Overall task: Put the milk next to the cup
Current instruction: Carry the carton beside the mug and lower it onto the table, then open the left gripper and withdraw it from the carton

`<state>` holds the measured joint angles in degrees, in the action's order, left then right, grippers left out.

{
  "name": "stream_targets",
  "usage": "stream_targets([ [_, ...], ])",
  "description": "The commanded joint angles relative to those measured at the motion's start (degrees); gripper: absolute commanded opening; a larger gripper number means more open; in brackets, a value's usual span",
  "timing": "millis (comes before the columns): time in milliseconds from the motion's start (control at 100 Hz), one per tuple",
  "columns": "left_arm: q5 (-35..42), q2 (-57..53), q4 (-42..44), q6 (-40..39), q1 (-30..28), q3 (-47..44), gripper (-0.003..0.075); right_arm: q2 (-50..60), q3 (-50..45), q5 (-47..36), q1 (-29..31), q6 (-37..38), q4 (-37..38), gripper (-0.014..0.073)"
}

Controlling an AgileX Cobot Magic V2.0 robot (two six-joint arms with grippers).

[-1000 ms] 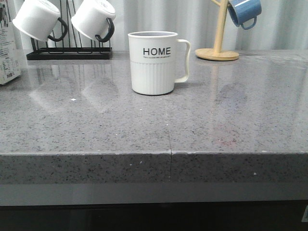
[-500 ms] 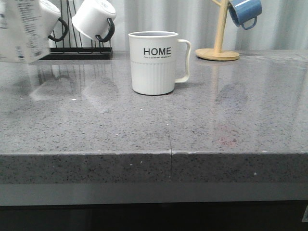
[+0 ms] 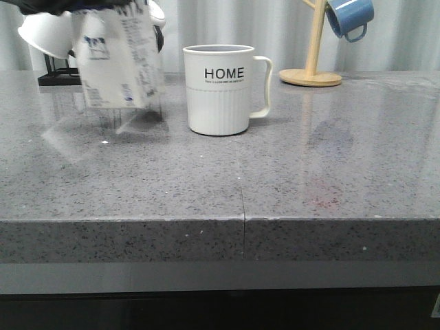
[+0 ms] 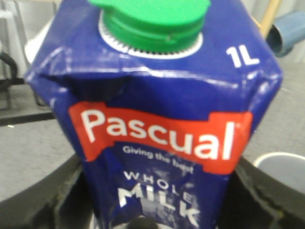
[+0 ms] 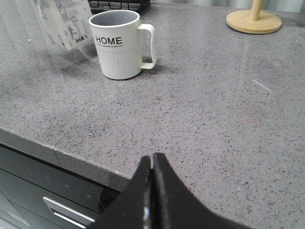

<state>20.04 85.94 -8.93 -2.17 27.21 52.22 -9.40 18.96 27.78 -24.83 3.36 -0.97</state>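
Left wrist view shows the left gripper (image 4: pixel 152 210) clamped on the milk (image 4: pixel 157 119), its dark fingers (image 4: pixel 40 205) pressing either side of the carton below the red brand band, with the green cap (image 4: pixel 151 21) close to the camera. Front view has the milk (image 3: pixel 118 62) blurred, tilted and lifted clear of the desk (image 3: pixel 220 179), just left of the cup (image 3: pixel 220 89) and not touching it. Behind the carton hangs a white mug (image 3: pixel 45 34); a blue mug (image 3: pixel 349 15) hangs on a wooden stand (image 3: pixel 313 69) at the far right. Right wrist view shows the right gripper (image 5: pixel 151 191) with fingertips pressed together, empty, above the desk's near edge, well apart from the cup (image 5: pixel 119 45).
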Motion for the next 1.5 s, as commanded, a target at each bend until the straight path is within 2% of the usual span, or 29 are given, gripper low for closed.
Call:
stream_targets([
  [0,6.7,-0.7,-1.1,-0.1,2.0,2.0,0.0169,-0.6,1.6,-4.0,0.1,-0.2,0.2,-0.0075],
  [330,7.5,2.2,-1.6,-0.1,4.2,2.0,0.0188,-0.6,1.6,-3.9,0.1,-0.2,0.2,-0.0075],
  [380,7.5,2.2,-1.4,0.1,4.2,2.0,0.0239,-0.6,1.6,-3.9,0.1,-0.2,0.2,-0.0075],
  [430,7.6,2.2,-0.7,0.1,4.2,2.0,0.0322,-0.6,1.6,-3.9,0.1,-0.2,0.2,-0.0075],
  [530,7.6,2.2,-0.4,0.1,4.2,2.0,0.0545,-0.6,1.6,-3.9,0.1,-0.2,0.2,-0.0075],
  [580,7.6,2.1,-0.4,0.1,4.2,2.0,0.0629,-0.6,1.6,-3.9,0.1,-0.2,0.2,-0.0075],
  [620,7.3,2.0,-0.4,0.1,4.2,2.0,0.0671,-0.6,1.6,-3.9,0.1,-0.2,0.2,-0.0075],
  [680,6.2,1.4,-0.4,0.1,4.2,2.0,0.0682,-0.6,1.6,-3.9,0.1,-0.2,0.2,-0.0075],
  [880,-2.6,-4.0,-0.2,0.1,4.2,0.8,0.0645,-0.6,1.6,-3.9,0.1,-0.2,0.2,-0.0075],
  [1100,-3.1,-11.7,0.7,0.1,4.2,-4.6,0.0558,-0.6,1.6,-3.9,0.1,-0.2,0.2,-0.0075],
  [1200,-4.4,-15.3,0.7,0.2,3.5,-6.6,0.0439,-0.6,1.6,-3.9,0.1,-0.2,0.2,-0.0075],
  [1270,-7.9,-17.9,0.7,1.0,2.2,-7.1,0.0322,-0.6,1.6,-3.9,0.1,-0.2,0.2,-0.0075],
  [1420,-18.3,-23.3,1.8,4.2,-1.4,-7.2,-0.0012,-0.6,1.6,-3.9,0.1,-0.2,0.2,-0.0075],
  [1490,-21.8,-25.9,2.8,4.6,-3.4,-7.2,-0.0021,-0.6,1.6,-3.9,0.1,-0.2,0.2,-0.0075],
])
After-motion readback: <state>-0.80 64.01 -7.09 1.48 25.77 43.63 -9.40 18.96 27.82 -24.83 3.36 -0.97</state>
